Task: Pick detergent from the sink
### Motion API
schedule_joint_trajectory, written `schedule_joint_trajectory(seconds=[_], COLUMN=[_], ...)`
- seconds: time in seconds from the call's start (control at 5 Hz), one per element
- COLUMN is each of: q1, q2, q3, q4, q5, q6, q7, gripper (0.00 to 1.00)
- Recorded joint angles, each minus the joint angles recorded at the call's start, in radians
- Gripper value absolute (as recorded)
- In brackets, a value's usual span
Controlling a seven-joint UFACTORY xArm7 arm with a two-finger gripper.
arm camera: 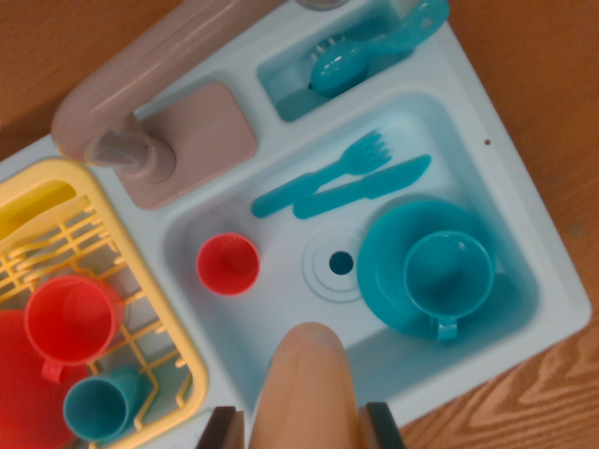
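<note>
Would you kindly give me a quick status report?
Gripper shut on detergent bottle, fingers either side. Bottle over sink near edge. Red cup, teal cup apart; nothing blocking.

Gripper [304,432] fingers flank a peach-coloured bottle [307,388], probably the detergent, above the pale blue toy sink [562,309] holding a teal cup [447,273] on a plate [386,281], and a red cup [227,264]

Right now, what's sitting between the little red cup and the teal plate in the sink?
Only the sink's drain, between the red cup and the teal plate, in the wrist view.
</note>
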Motion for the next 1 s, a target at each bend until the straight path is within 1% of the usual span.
schedule_joint_trajectory(seconds=[0.2, 0.4, 0.6, 0.8, 1.0], q1=[0.0, 0.0, 0.0, 0.0, 0.0001], q2=[-0.009, -0.009, -0.015, -0.015, -0.021], q3=[0.0, 0.0, 0.0, 0.0, 0.0], q4=[0.025, 0.025, 0.045, 0.045, 0.061], q5=[-0.0012, -0.0012, -0.0021, -0.0021, -0.0028], q6=[0.034, 0.034, 0.061, 0.061, 0.082], q7=[0.002, 0.002, 0.003, 0.003, 0.004], gripper=[1.0, 1.0, 1.0, 1.0, 1.0])
